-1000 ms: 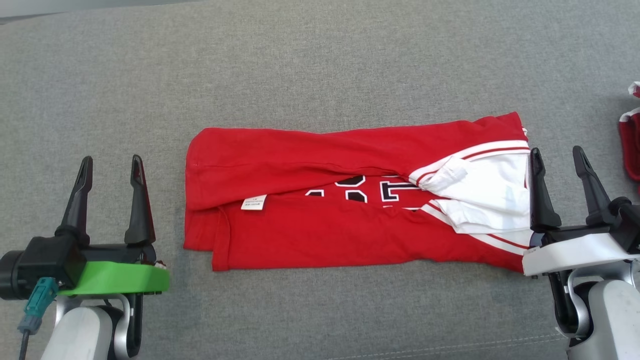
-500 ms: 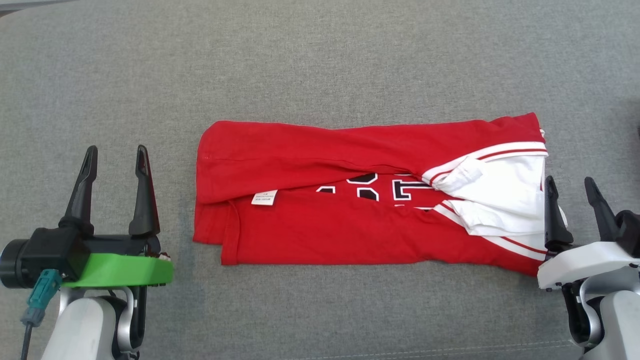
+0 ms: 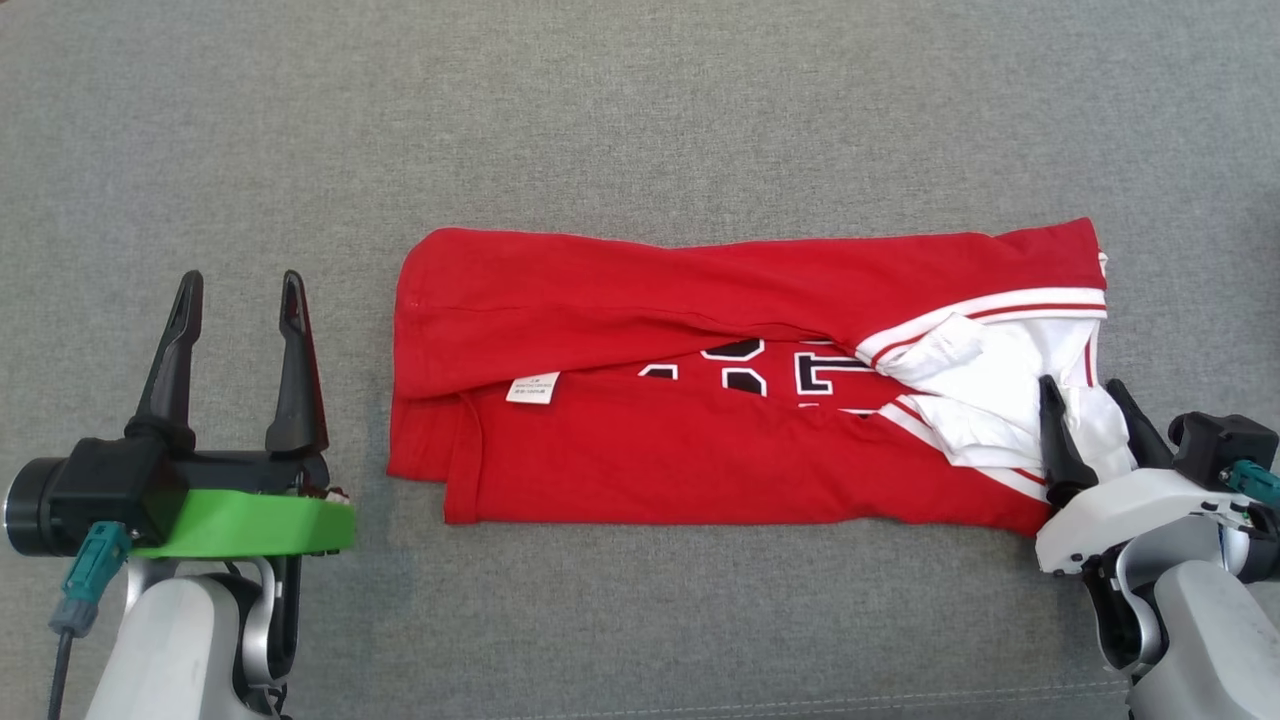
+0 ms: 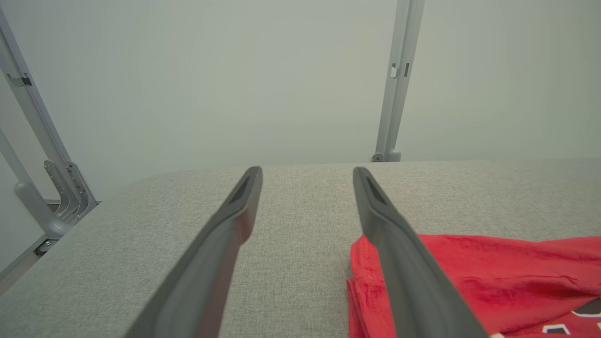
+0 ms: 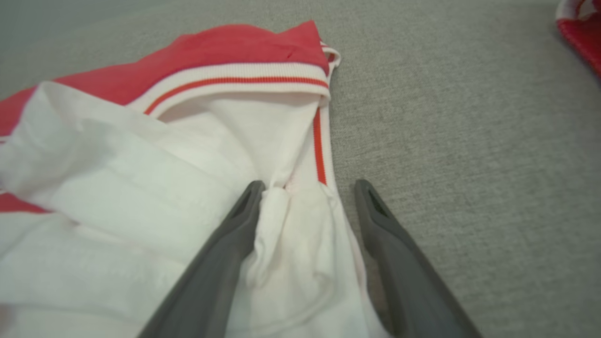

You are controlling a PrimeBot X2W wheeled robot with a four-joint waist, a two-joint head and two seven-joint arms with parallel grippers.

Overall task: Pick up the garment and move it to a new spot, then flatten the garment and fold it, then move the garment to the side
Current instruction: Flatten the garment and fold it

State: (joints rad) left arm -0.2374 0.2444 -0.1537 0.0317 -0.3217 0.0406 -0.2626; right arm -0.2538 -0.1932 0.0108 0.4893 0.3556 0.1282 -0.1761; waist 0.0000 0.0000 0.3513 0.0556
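The garment [image 3: 640, 450] is a red jersey with white sleeves and black-and-white letters, folded into a long band across the grey surface. My right gripper [image 3: 1083, 395] stands open at its right end, fingers straddling a bunched fold of white sleeve fabric [image 5: 300, 220]. In the right wrist view the striped red-and-white cuff [image 5: 244, 77] lies just beyond the fingertips. My left gripper [image 3: 240, 290] hangs open and empty to the left of the garment's left edge [image 4: 375, 286], apart from it.
Grey upholstered surface [image 3: 640, 120] spreads all around the garment. A second red-and-white cloth [image 5: 582, 33] lies far to the right. Grey metal frame posts [image 4: 399, 80] rise behind the surface's far edge against a pale wall.
My right gripper has dropped and tilted inward so its fingers now sit over the white sleeve fold. The head camera shifted, moving the whole picture. My left gripper stayed put.
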